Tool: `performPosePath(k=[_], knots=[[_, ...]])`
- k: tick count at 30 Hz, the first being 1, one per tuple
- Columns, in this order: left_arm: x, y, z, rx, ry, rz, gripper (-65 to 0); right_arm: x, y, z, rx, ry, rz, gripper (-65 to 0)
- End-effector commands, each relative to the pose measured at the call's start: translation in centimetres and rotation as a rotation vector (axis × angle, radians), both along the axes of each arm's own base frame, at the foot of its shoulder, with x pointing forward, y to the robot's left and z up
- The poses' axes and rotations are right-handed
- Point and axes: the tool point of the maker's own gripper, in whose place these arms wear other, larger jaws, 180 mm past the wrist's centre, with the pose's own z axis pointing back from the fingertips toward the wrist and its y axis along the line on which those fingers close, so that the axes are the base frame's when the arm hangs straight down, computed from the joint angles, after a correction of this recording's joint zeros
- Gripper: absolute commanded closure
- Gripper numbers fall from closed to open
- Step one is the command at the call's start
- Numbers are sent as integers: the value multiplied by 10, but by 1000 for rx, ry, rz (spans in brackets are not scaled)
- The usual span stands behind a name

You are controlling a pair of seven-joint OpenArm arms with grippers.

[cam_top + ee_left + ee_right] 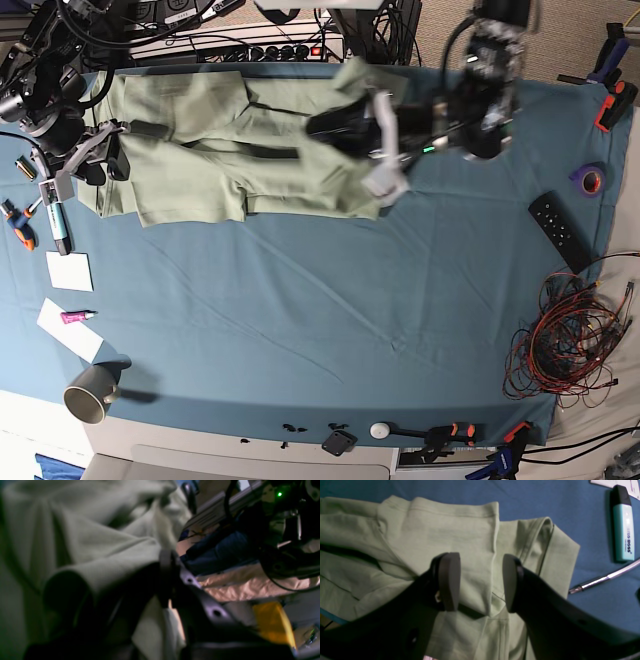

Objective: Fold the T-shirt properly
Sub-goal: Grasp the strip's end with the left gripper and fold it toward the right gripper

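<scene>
The pale sage-green T-shirt (200,170) lies spread across the far half of the teal table cloth (300,320). My left gripper (338,125) is at the shirt's right end and is shut on a bunch of its fabric, holding it raised off the table. In the left wrist view the cloth (87,542) drapes over the dark fingers (190,580). My right gripper (480,582) is open high above the shirt (455,527) at its left end. It also shows in the base view (100,150).
A teal highlighter (623,525) and a metal-tipped tool (602,580) lie beside the shirt's left end. A remote (558,230), purple tape roll (592,180) and a wire tangle (565,340) are at the right. Paper notes (68,270) and a cup (90,395) are at the left front.
</scene>
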Motion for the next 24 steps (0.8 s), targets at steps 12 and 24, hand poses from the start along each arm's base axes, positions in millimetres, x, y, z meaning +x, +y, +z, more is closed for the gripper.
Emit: performPosePath(k=[12, 24], knots=[[9, -69, 27, -9, -191, -55, 0, 8, -2, 13, -8, -56, 5, -276], [24, -65, 19, 49, -227, 20, 0, 8, -2, 14, -7, -59, 5, -276]])
